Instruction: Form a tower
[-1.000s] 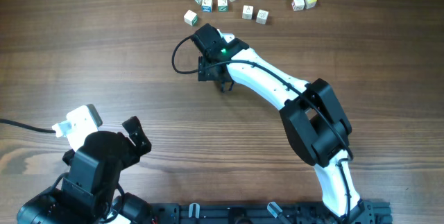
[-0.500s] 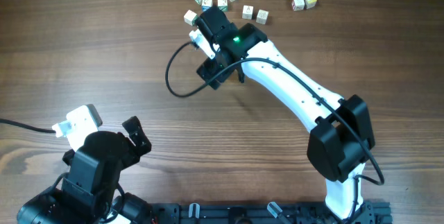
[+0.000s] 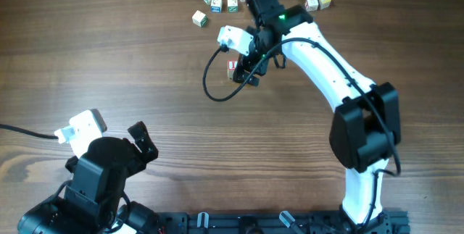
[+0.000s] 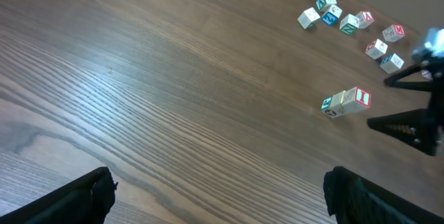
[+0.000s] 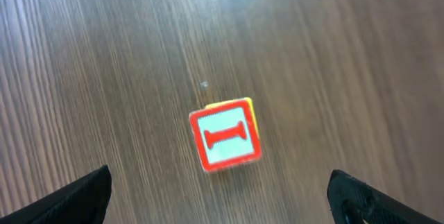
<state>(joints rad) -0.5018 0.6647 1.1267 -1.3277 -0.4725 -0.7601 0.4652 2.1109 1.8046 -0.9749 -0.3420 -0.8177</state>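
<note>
The tower (image 5: 225, 143) is a short stack of small wooden cubes whose top face is white with a red frame and a red "I". It stands free on the table. In the left wrist view the tower (image 4: 347, 102) shows from the side, and in the overhead view the tower (image 3: 232, 67) peeks out just left of my right gripper (image 3: 246, 74). My right gripper (image 5: 220, 203) hangs above the stack, open and empty, with the cube top between and ahead of its fingers. My left gripper (image 4: 218, 196) is open over bare wood, far from the stack.
Several loose letter cubes (image 3: 216, 4) lie scattered along the far edge, with more at the right (image 3: 312, 3). The same loose cubes (image 4: 347, 21) show in the left wrist view. The right arm's cable (image 3: 210, 82) loops left of the tower. The left arm (image 3: 101, 169) sits at the near left corner.
My right arm rose a little and turned, ending at the tower's right side, uncovering the stack. Its jaws opened a little wider. The left arm stayed still.
</note>
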